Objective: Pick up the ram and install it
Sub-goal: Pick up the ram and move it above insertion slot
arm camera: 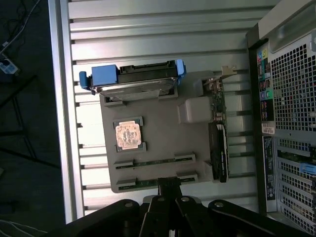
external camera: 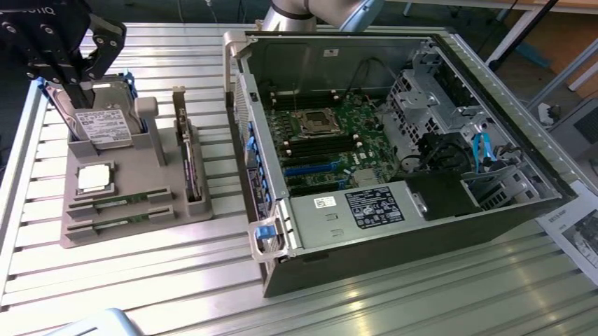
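Two rams, thin green strips, lie side by side in slots at the near end of a grey holder (external camera: 140,175): one ram (external camera: 119,203) and, beside it, the other ram (external camera: 117,222). In the wrist view they show as one ram (arm camera: 153,162) and the second ram (arm camera: 148,182). My black gripper (external camera: 77,82) hangs high at the exterior view's upper left, over the holder's far end, well away from both strips. Its fingers (arm camera: 168,190) are shut together with nothing between them.
The holder also carries a hard drive in a blue caddy (external camera: 105,126), a square silver processor (external camera: 94,178) and an upright dark expansion card (external camera: 192,164). An open computer case (external camera: 486,203) lies at the exterior view's right, with its motherboard (external camera: 327,136) exposed. All rest on a ribbed metal table (external camera: 140,280).
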Available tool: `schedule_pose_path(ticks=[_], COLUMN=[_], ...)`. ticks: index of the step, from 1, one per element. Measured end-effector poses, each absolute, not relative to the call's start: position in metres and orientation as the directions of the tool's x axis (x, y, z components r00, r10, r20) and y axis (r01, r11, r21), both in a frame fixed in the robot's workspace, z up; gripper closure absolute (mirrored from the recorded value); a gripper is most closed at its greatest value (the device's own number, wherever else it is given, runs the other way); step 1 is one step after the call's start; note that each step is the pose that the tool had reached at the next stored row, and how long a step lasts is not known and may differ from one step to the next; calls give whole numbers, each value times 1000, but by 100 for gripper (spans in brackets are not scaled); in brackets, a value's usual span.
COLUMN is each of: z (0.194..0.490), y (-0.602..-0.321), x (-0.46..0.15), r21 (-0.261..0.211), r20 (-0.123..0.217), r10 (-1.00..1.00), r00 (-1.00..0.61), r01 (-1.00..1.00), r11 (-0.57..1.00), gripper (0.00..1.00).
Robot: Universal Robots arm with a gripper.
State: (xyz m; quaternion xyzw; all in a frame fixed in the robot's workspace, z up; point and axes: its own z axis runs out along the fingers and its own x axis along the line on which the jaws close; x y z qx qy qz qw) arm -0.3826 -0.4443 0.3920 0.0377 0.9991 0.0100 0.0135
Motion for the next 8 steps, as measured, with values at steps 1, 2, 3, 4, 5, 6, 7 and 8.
schedule_pose_path(ticks=[1, 2, 3, 4, 5, 6, 7, 8], z=[392, 392, 392, 392, 392, 392, 392, 392], y=[-444, -444, -444, -444, -444, -444, -444, -444], x=[-383, -383, -383, -383, -383, -383, -383, -383], r21=[21, 21, 21, 21, 21, 21, 21, 21], r20=[-26, -26, -26, -26, -26, -26, -26, -26], r10=[76, 76, 76, 76, 75, 74, 72, 69], r00=[-997, -997, -997, -997, -997, -997, -997, -997], r01=[75, 75, 75, 75, 75, 74, 71, 68], r11=[997, 997, 997, 997, 997, 997, 997, 997], gripper=[90, 90, 90, 90, 90, 90, 90, 90])
